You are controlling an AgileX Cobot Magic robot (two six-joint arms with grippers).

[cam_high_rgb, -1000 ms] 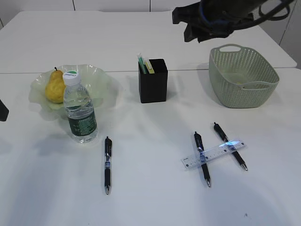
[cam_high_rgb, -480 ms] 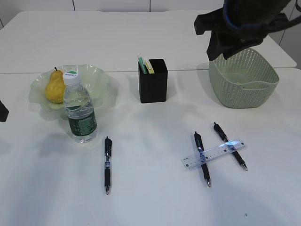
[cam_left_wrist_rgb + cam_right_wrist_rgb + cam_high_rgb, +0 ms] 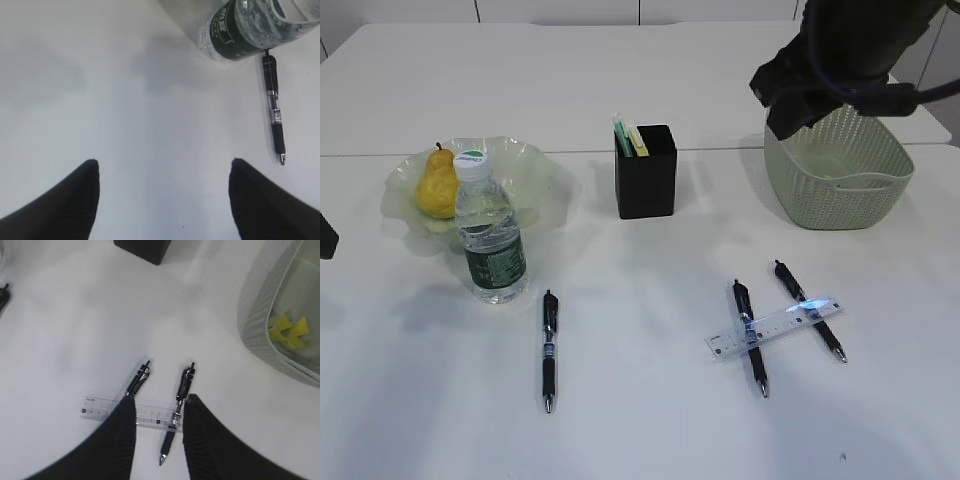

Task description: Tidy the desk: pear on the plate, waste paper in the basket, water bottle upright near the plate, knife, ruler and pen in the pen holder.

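Observation:
The yellow pear (image 3: 436,186) lies in the wavy green plate (image 3: 535,170), and the water bottle (image 3: 490,235) stands upright in front of it. The black pen holder (image 3: 645,172) has green and yellow slim things sticking out; I cannot pick out the knife. The clear ruler (image 3: 772,326) lies across two pens (image 3: 750,335) (image 3: 808,310). A third pen (image 3: 549,350) lies near the bottle. Yellow waste paper (image 3: 287,330) sits in the basket (image 3: 840,170). My right gripper (image 3: 159,402) hangs high near the basket, part open and empty. My left gripper (image 3: 163,160) is open over bare desk.
The right arm's dark bulk (image 3: 840,60) covers the basket's rear left rim in the exterior view. Part of the left arm (image 3: 325,235) shows at the left edge. In the left wrist view, the bottle (image 3: 245,30) and a pen (image 3: 275,110) lie ahead to the right.
My right arm has swung to the right, from right of the pen holder to over the basket's left rear. Nothing on the desk has moved, and the left arm stays put.

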